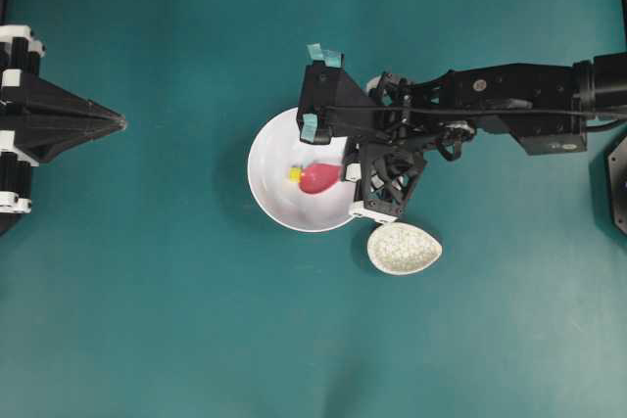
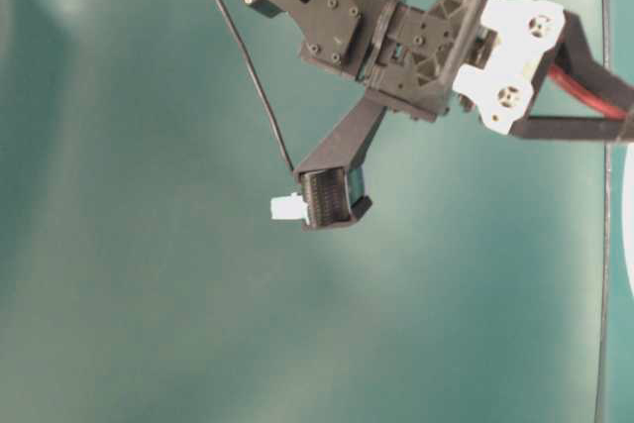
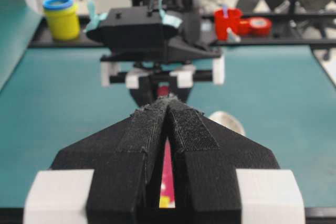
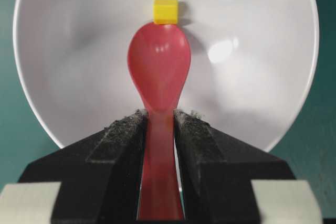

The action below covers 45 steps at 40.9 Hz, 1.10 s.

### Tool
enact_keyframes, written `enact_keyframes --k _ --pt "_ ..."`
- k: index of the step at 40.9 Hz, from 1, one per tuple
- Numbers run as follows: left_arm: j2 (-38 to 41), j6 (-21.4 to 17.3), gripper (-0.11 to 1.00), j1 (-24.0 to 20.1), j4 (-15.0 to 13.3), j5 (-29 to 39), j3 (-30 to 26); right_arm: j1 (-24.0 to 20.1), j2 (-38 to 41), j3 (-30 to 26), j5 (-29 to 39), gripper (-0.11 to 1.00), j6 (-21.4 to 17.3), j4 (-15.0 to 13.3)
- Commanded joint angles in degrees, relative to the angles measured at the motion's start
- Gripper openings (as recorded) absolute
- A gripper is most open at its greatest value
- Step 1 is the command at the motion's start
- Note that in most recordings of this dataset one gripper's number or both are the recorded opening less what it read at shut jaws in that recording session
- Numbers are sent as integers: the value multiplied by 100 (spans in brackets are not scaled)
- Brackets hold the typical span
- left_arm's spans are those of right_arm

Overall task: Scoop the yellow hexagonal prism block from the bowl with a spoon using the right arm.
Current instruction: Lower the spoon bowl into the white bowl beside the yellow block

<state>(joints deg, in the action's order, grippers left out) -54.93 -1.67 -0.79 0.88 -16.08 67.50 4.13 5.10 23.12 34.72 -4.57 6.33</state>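
Yellow hexagonal prism block [image 4: 166, 11] sits on the floor of the bowl [image 4: 63, 103], at the very tip of the spoon [image 4: 158, 66], touching or nearly so, not yet in the scoop.

Best way fwd, I'd judge: keep the scoop low & flat, push slowly under the block toward the far wall so it rides up in, then lift level w/o tilting.

Right arm fingers [image 4: 118, 145] are part-closed, clamped on the spoon handle from both sides. Left fingers [image 3: 157, 129] pressed together w/ nothing held, parked well apart above the desk [image 1: 147, 320].
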Motion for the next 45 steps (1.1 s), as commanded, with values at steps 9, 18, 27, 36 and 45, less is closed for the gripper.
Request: enact_keyframes --k 9,18,27,36,45 --pt "35 0 -1 -18 18 -18 -123 -9 -70 -141 -343 25 9 -18" --pt "35 9 -1 -18 18 -18 -123 0 -70 -141 -580 25 18 -26" --pt "35 26 -1 -9 18 -18 -132 -9 -70 -141 -773 25 18 -26" --pt "35 35 -1 -18 18 -26 -132 0 -70 -141 -896 25 18 -44" --pt "35 35 -1 -18 18 -18 -132 0 -79 -246 -870 25 18 -53"
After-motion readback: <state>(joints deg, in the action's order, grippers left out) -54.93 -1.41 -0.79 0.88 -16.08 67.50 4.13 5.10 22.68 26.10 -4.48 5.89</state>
